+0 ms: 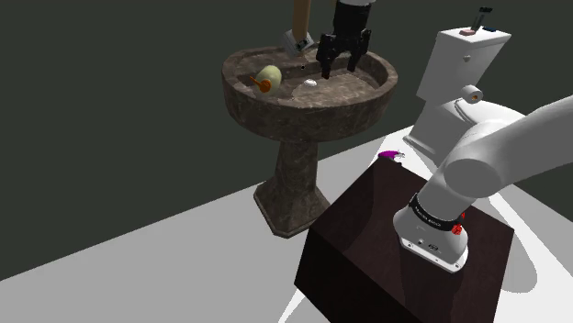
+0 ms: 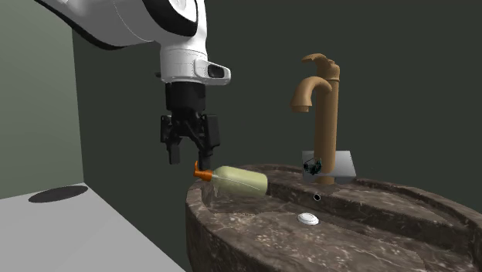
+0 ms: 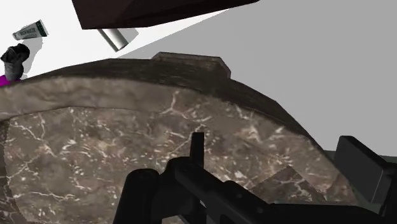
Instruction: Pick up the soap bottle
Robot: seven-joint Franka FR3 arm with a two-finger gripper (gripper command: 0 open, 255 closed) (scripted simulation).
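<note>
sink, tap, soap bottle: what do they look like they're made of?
sink: dark brown stone, marble-like going by the pale veins, matte.
tap: smooth tan, maybe brushed metal; unclear.
soap bottle: pale green, smooth, probably plastic.

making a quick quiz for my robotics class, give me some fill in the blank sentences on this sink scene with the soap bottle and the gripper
1. The soap bottle lies on its ____ inside the sink.
2. The bottle's cap is ____ in colour.
3. The gripper hovers over the sink with its fingers ____, holding nothing.

Missing words: side; orange; open
</note>
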